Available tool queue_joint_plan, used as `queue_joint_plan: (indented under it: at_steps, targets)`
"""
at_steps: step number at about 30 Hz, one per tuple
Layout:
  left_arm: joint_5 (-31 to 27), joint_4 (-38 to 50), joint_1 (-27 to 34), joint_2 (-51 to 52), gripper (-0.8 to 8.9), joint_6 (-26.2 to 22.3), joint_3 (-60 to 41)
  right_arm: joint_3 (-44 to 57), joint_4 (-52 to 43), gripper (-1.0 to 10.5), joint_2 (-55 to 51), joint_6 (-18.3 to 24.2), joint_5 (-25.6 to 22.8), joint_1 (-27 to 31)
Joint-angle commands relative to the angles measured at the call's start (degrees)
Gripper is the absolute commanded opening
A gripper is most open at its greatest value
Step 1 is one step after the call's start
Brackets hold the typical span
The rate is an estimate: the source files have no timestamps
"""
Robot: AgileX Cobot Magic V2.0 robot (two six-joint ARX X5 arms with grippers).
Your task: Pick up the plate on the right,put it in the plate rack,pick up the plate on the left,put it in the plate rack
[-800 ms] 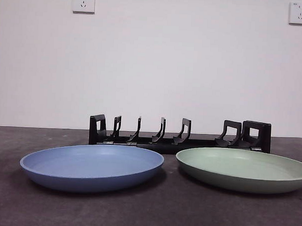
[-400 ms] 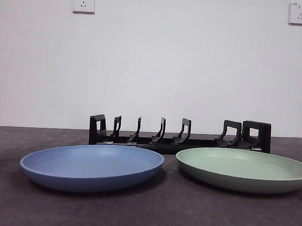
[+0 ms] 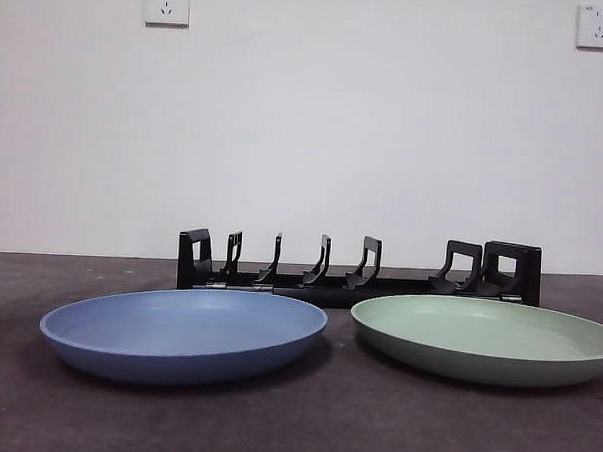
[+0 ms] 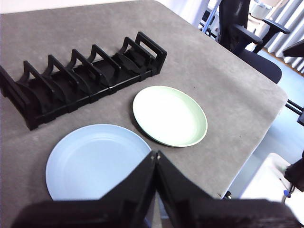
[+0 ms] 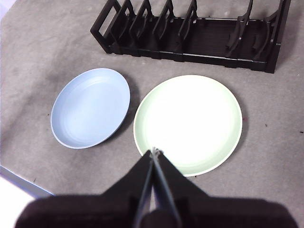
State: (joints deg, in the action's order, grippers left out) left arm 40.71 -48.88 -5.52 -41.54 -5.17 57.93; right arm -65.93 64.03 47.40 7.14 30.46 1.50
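A pale green plate (image 3: 487,337) lies flat on the right of the table and a blue plate (image 3: 184,332) lies flat on the left. Behind both stands the long black plate rack (image 3: 358,272), with nothing in its slots. My right gripper (image 5: 154,151) is shut and hovers high above the near rim of the green plate (image 5: 189,122). My left gripper (image 4: 155,154) is also shut, high over the near edge of the blue plate (image 4: 95,161). Neither gripper appears in the front view.
The table is a grey felt surface (image 3: 333,428). In the left wrist view its right edge (image 4: 266,114) drops off toward a chair (image 4: 242,33). A white wall with two sockets (image 3: 167,2) stands behind the rack.
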Motion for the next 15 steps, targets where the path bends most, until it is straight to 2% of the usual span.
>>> queue_joint_plan:
  at_steps: [1, 3, 6, 7, 9, 11, 15]
  targets:
    - [0.2, 0.4, -0.8, -0.2, 0.13, -1.1, 0.4, -0.2, -0.1, 0.0, 0.0, 0.6, 0.2, 0.0]
    - [0.2, 0.5, -1.2, -0.2, 1.52, -1.1, 0.6, -0.2, -0.1, 0.4, 0.0, 0.6, 0.2, 0.0]
    - [0.2, 0.5, -1.8, -0.7, 5.85, -1.1, 1.5, -0.2, -0.1, 2.7, 0.0, 0.4, 0.2, 0.0]
    - [0.2, 0.6, -2.1, -0.8, 6.49, -1.1, 1.8, -0.2, -0.1, 3.5, 0.0, 0.3, 0.2, 0.0]
    - [0.2, 0.6, -2.8, -1.0, 6.64, -1.4, 2.5, -0.2, -0.1, 5.1, 0.0, 0.0, 0.2, 0.0]
    - [0.2, 0.5, -3.6, -1.4, 6.64, -1.8, 3.0, -0.2, -0.1, 5.9, 0.0, -1.0, 0.2, 0.0]
    - [0.2, 0.5, -5.1, -2.4, 6.64, -2.6, 3.9, -0.2, 0.0, 6.1, 0.1, -1.1, 0.2, 0.0]
